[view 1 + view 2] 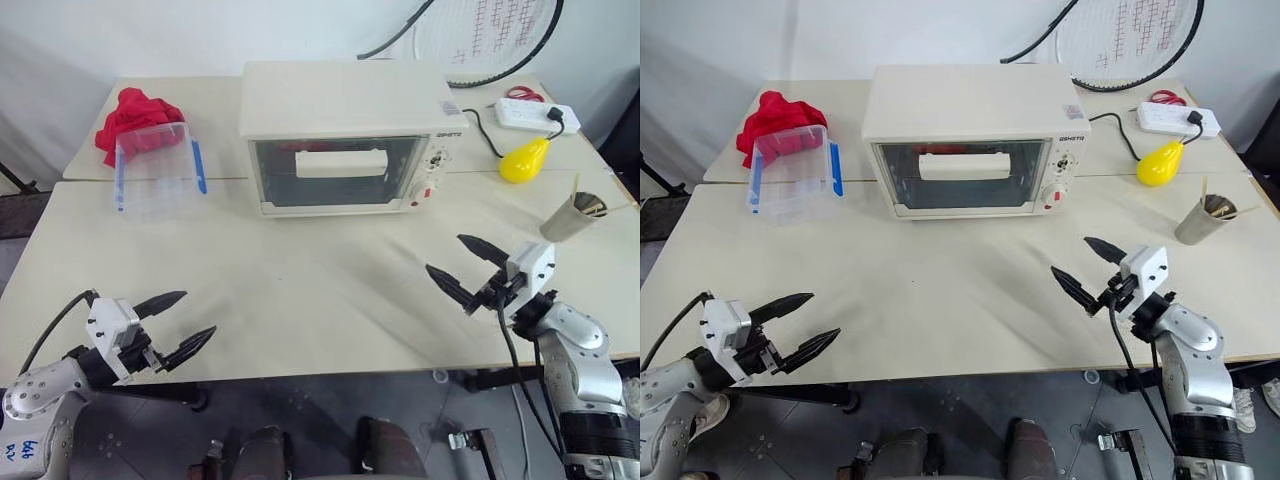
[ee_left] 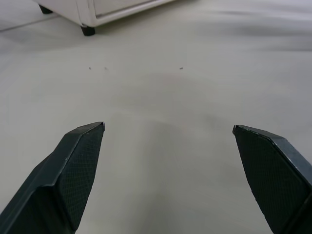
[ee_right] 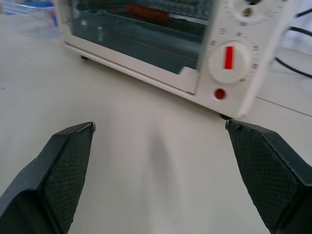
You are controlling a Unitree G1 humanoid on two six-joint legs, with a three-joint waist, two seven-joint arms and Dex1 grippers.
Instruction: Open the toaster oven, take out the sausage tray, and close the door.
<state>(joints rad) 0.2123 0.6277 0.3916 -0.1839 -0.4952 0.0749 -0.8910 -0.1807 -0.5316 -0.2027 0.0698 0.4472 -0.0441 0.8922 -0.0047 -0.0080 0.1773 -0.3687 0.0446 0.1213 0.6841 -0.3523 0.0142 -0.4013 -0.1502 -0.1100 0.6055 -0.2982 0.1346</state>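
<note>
While door [image 1: 335, 170] stays shut | left fingers [image 1: 182, 325] — spread, empty | right fingers [image 1: 470, 268] — spread, empty

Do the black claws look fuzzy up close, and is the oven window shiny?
In the right wrist view the end effector's fingers sit near the lens but look sharp; the oven behind is soft. In the left eye view the door glass shows pale reflections.

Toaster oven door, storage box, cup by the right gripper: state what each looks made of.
Door: clear glass, probably; see-through, with an opaque cream bar handle, likely plastic.
Storage box: clear plastic, walls transparent, blue clips.
Cup: metal, apparently; grey, dull sheen.
</note>
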